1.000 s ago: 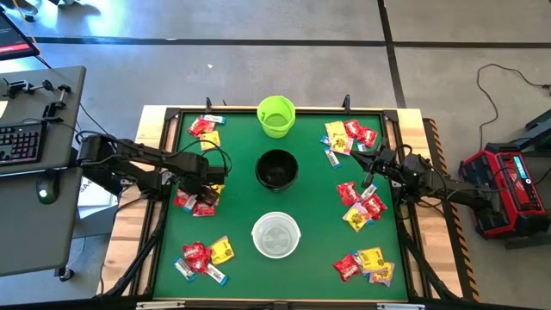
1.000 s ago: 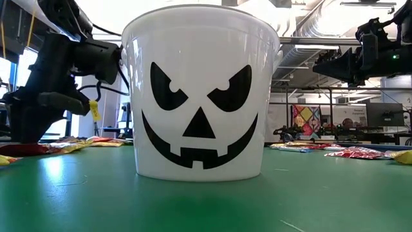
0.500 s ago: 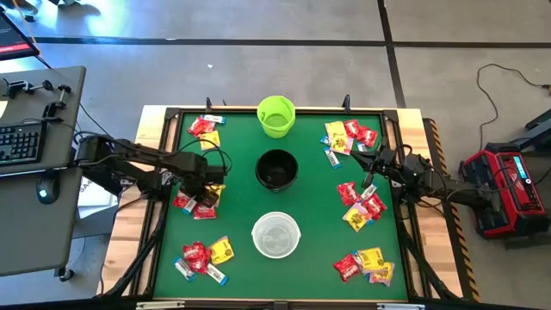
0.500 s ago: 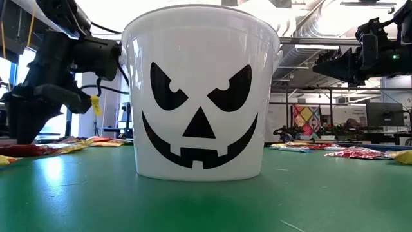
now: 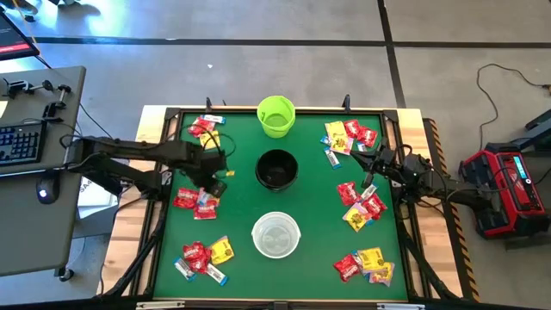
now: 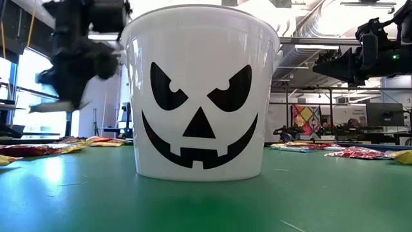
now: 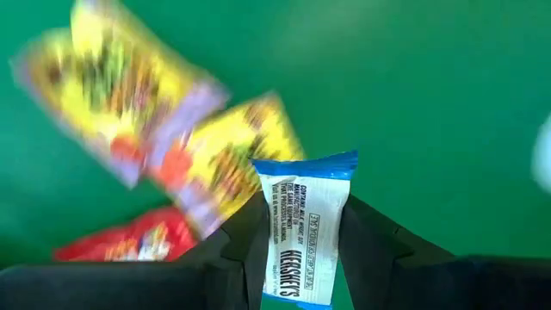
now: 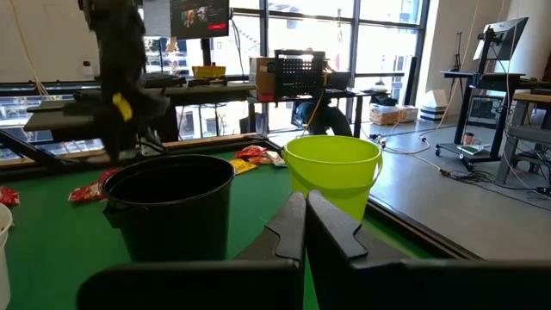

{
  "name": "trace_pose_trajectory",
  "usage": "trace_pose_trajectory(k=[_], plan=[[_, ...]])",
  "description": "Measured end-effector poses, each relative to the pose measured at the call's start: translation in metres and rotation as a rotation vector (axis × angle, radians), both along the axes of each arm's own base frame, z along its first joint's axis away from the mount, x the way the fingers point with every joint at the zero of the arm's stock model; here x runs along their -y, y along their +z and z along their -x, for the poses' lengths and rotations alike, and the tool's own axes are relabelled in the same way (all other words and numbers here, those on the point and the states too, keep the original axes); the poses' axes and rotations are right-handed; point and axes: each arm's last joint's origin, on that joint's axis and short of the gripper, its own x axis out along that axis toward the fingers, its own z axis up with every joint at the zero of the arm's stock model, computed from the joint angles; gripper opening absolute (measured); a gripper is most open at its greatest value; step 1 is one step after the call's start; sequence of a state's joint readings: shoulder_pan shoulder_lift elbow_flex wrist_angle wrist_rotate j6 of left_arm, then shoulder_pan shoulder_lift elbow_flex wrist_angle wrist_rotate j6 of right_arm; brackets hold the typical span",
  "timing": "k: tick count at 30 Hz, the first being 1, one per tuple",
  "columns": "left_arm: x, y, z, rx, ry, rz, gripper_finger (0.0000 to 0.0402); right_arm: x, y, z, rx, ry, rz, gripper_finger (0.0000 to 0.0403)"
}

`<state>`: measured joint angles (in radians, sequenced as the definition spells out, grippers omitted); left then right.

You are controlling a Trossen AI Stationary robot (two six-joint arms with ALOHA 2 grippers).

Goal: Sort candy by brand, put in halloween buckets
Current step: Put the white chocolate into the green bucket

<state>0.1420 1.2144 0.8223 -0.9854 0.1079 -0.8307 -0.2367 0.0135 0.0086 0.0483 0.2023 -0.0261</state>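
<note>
Since the earlier frame the left end effector (image 7: 301, 250) had lifted, clamped on a pale blue-white wrapped candy packet (image 7: 306, 228) hanging lengthwise; the black round bucket (image 5: 277, 169) stood just right.

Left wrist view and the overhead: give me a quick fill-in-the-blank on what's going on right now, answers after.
1. The left gripper is shut on a pale blue-white candy printed with the word ____.
2. In the middle row, the black bucket stands between the white bucket and the ____ bucket.
3. The right gripper has its fingers ____ and holds nothing.

Missing words: HERSHEY'S; lime green; shut
</note>
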Motion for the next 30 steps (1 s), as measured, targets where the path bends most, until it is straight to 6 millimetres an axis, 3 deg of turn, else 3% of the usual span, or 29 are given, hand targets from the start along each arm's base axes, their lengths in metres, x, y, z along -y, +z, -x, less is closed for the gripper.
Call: trace_pose_trajectory(k=[7,14,22,30], plan=[[-0.032,0.057,-0.025,0.236,0.017,-0.135,0.0105,0.000,0.000,0.000,0.000,0.000,0.000,0.0000],[-0.075,0.095,-0.053,0.347,-0.010,-0.269,0.0105,0.000,0.000,0.000,0.000,0.000,0.000,0.0000],[-0.131,0.110,-0.096,0.352,-0.092,-0.387,0.0105,0.000,0.000,0.000,0.000,0.000,0.000,0.0000],[-0.180,0.108,-0.137,0.374,-0.129,-0.491,0.0105,0.000,0.000,0.000,0.000,0.000,0.000,0.0000]])
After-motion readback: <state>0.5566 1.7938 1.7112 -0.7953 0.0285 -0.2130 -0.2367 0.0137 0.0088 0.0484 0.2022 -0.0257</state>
